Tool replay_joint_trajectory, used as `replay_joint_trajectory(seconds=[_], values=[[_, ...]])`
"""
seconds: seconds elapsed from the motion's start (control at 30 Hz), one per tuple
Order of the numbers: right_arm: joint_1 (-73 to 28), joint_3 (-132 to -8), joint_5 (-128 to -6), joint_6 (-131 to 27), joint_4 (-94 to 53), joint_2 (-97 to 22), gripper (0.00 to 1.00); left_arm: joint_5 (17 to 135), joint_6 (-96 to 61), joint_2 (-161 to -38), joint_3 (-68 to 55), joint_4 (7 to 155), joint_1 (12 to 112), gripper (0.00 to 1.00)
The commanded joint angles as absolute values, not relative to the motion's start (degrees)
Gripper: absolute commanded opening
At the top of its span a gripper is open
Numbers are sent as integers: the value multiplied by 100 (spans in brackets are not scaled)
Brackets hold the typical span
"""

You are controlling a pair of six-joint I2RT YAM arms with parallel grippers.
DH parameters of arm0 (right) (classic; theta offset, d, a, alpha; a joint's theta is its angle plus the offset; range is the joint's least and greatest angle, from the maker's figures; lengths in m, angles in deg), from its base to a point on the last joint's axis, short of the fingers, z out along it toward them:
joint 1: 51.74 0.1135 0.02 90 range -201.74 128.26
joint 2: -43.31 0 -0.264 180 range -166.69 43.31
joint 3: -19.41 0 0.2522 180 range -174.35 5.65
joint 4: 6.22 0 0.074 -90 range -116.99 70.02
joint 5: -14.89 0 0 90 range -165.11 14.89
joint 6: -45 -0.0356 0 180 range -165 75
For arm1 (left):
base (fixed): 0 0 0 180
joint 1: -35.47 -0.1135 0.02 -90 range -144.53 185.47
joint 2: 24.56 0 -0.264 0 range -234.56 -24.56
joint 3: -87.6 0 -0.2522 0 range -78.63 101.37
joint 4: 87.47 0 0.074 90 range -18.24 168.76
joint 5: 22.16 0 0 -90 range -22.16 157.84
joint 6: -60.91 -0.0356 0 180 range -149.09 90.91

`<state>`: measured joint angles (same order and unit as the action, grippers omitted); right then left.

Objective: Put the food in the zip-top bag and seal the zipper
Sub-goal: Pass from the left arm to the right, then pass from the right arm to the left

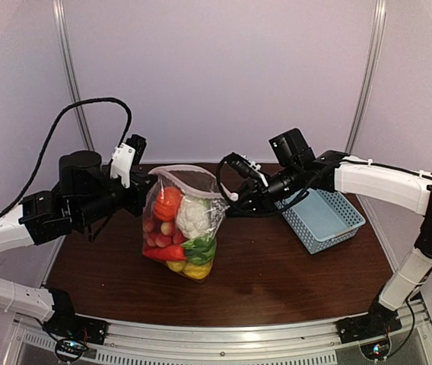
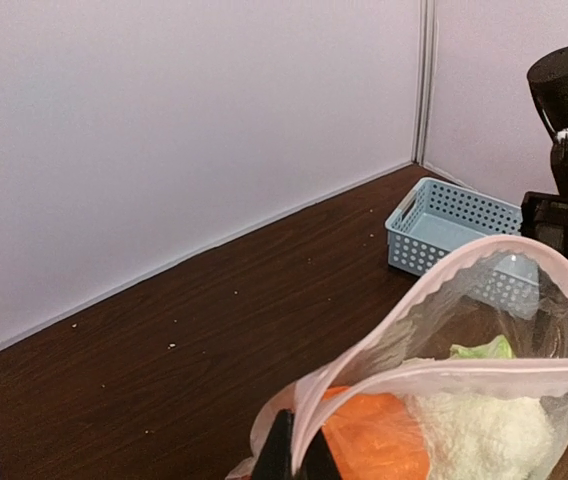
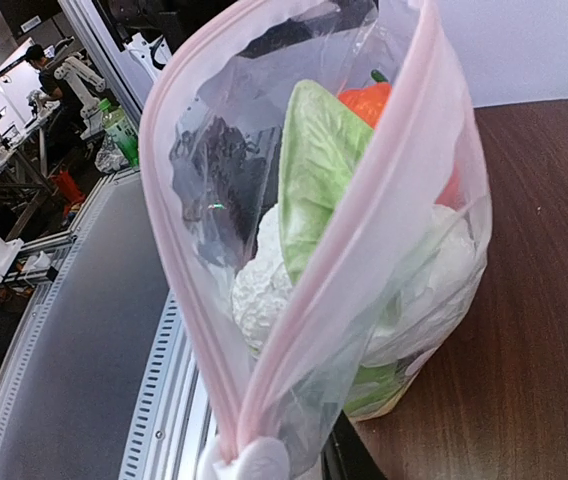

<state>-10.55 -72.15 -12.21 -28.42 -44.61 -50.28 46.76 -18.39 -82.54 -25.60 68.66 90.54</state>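
Your zip-top bag stands upright on the table, food inside, mouth up, its zipper running left to right. Your left claw is clamped on the left end. Your right claw sits narrow around the right end, but you cannot tell whether it grips.

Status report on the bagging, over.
Left gripper jaws shut on zip-top bag corner, right gripper still closing on the other. Food inside, zipper open. Nothing blocking.
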Motion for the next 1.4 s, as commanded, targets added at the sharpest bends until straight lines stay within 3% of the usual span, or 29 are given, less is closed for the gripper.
replay_joint_trajectory(seconds=[0.0, 0.27, 0.47, 0.53, 0.67, 0.83, 0.97, 1.07, 1.37], values=[[-1039, -7293, -1582, -3325, -3965, -4925, 13, 4474, -1722, -8060, -2656, 7325, 9031, 0], [-1082, -7414, -1699, -3389, -4029, -4881, 3, 4543, -1731, -8090, -2689, 7314, 9028, 0], [-1128, -8005, -2067, -2515, -5284, -4803, 0, 4492, -1886, -8036, -2606, 7062, 9027, 2], [-1153, -8253, -2208, -2243, -5763, -4778, 0, 4736, -2122, -7993, -2513, 6949, 9023, 26], [-1133, -8793, -2290, -1873, -6542, -4887, 0, 5933, -2529, -7958, -2242, 7015, 9020, 63], [-1035, -9979, -2511, -1117, -8226, -5482, 0, 7426, -2456, -8958, -1088, 6758, 9022, 78], [-1005, -10465, -2642, -891, -8837, -5733, 0, 8094, -2317, -9711, -751, 7541, 9018, 81], [-1008, -10483, -2614, -1059, -8787, -5679, 0, 8320, -2370, -10392, -105, 7296, 9016, 80], [-1008, -10413, -2457, -1252, -8725, -5616, 0, 8584, -2427, -11126, 328, 7171, 9022, 59]])
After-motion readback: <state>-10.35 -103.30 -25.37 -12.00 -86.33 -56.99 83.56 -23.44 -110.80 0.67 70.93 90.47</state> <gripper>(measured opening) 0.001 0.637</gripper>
